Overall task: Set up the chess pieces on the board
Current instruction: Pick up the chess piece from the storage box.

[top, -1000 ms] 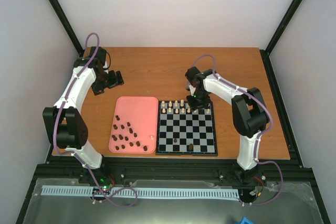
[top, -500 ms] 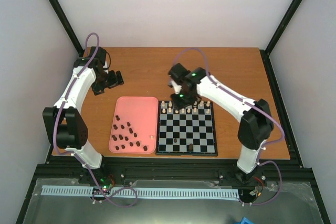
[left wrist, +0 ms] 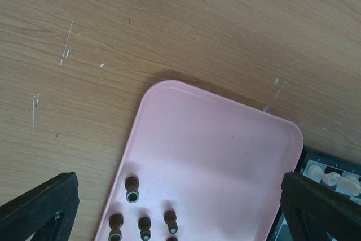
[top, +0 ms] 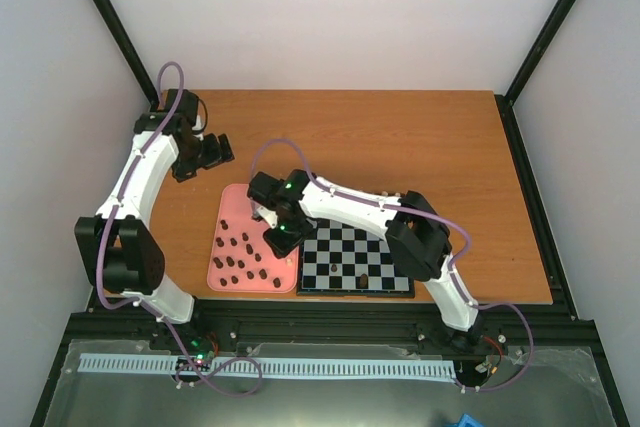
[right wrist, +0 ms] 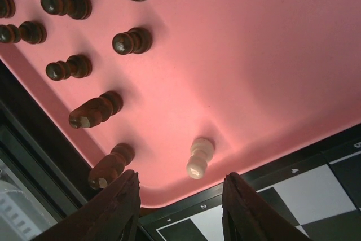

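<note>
Over the tray (right wrist: 265, 49), the right hand (right wrist: 181, 187) hangs part open — cream piece (right wrist: 198, 158) just ahead.

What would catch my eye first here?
The white right arm lies stretched across the black-and-white checkered chessboard, its part-open right gripper over the near right corner of the pink rounded tray. A lone cream peg-like chess piece sits by its fingers, while dark brown pieces cluster on the tray's near left.
</note>
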You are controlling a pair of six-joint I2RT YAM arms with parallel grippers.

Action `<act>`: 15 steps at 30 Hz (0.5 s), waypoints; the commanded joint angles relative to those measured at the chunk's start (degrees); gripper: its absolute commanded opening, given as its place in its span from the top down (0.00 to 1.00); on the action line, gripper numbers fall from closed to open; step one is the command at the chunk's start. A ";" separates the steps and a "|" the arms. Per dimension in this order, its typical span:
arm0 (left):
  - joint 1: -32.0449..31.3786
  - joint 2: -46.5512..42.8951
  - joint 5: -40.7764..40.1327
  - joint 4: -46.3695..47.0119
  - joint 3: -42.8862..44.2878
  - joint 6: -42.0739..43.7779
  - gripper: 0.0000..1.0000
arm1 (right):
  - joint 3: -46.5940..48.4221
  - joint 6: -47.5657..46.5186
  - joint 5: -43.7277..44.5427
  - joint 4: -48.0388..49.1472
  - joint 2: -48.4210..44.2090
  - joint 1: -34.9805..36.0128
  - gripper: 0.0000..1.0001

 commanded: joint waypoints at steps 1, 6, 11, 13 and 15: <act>-0.04 -1.59 0.59 0.46 -0.51 0.14 0.00 | -0.15 -1.80 -2.20 -0.12 1.09 0.26 0.59; -0.04 -1.58 0.80 0.64 -0.68 0.13 0.00 | -1.15 -1.10 -1.01 -0.16 2.80 0.31 0.59; 0.00 -1.39 0.94 0.81 -0.85 0.11 0.00 | -1.03 -1.84 -1.22 -1.06 4.56 0.26 0.59; 0.00 -1.18 0.94 0.82 -0.84 0.12 0.00 | -0.76 -2.01 -1.22 -1.10 4.95 0.28 0.59; 0.03 -0.96 0.87 0.82 -0.76 0.07 0.00 | -0.62 -2.15 -1.25 -1.18 5.31 0.31 0.59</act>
